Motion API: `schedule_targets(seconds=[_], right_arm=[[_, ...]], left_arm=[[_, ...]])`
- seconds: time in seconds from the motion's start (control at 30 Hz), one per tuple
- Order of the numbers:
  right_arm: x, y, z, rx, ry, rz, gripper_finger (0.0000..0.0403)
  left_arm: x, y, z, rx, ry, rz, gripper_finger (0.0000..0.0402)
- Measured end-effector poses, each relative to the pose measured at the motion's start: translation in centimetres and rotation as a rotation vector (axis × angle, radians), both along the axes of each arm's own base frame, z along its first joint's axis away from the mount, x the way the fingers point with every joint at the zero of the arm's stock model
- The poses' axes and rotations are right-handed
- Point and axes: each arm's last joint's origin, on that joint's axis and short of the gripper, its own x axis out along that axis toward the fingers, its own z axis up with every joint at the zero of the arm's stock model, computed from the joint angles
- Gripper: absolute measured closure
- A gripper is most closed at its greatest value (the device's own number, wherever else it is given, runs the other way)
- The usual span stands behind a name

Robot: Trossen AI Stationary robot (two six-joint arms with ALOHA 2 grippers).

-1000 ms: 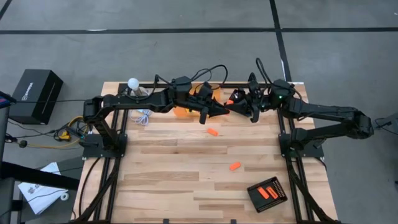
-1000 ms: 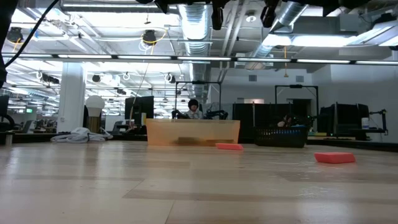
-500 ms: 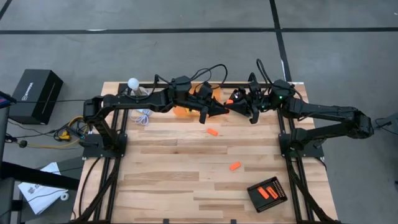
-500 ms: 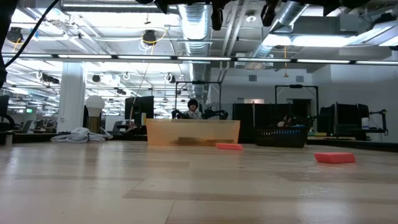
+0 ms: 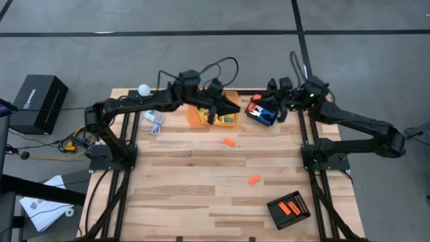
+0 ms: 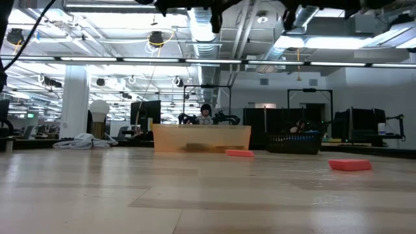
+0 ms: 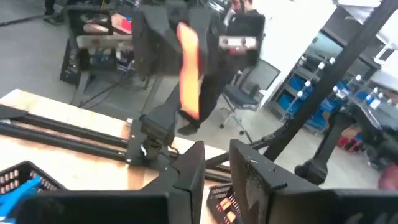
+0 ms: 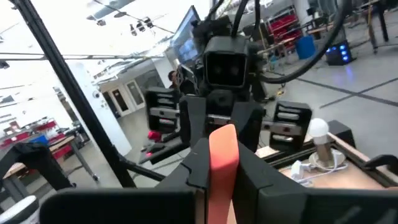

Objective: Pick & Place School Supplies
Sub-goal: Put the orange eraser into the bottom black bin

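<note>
An orange stubby piece sits in my right gripper, which is shut on it high over the table's far side, above a black tray with a blue item. My left gripper faces it from the left, a short way off. It is open with nothing between its fingers, and hovers over the translucent orange bin. A yellow-and-green box lies at the bin's right end. Two more orange pieces lie flat on the table. My right gripper pinches the orange piece between its two fingers, gripping the piece's near end. The other end sticks out past the fingertips. The fingers lie about level and point toward the table's left. The piece is held clear, high above the table.
A black ribbed tray with orange pieces sits at the near right corner. A white bulb and a coiled white cable lie at the far left. The middle and near left of the wooden table are bare.
The two grippers, which met tip to tip over the table's far side, have drawn apart. My left gripper has pulled back toward the left and far edge, uncovering the bin. My right gripper has gone toward the far edge, keeping the orange piece.
</note>
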Motion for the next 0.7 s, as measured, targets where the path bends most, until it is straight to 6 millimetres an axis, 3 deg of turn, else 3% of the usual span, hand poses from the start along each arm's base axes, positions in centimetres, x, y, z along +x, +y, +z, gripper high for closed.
schedule_targets(seconds=[0.17,0.27,0.5,0.7], right_arm=[[-2.6,0.3,1.9,-0.015,0.069,0.014,0.0378],[-3.9,1.1,1.8,0.005,0.192,0.031,0.0378],[-6.8,4.9,-0.5,0.161,0.508,0.195,0.0378],[-7.8,8.3,-2.6,0.307,0.745,0.352,0.0378]], left_arm=[[-2.3,1.7,0.1,0.07,0.116,0.043,0.0314],[-3.9,2.8,0.4,0.09,0.169,0.079,0.0306],[-5.1,4.2,0.2,0.117,0.219,0.129,0.0306],[-4.4,4.3,-0.7,0.107,0.245,0.119,0.0306]])
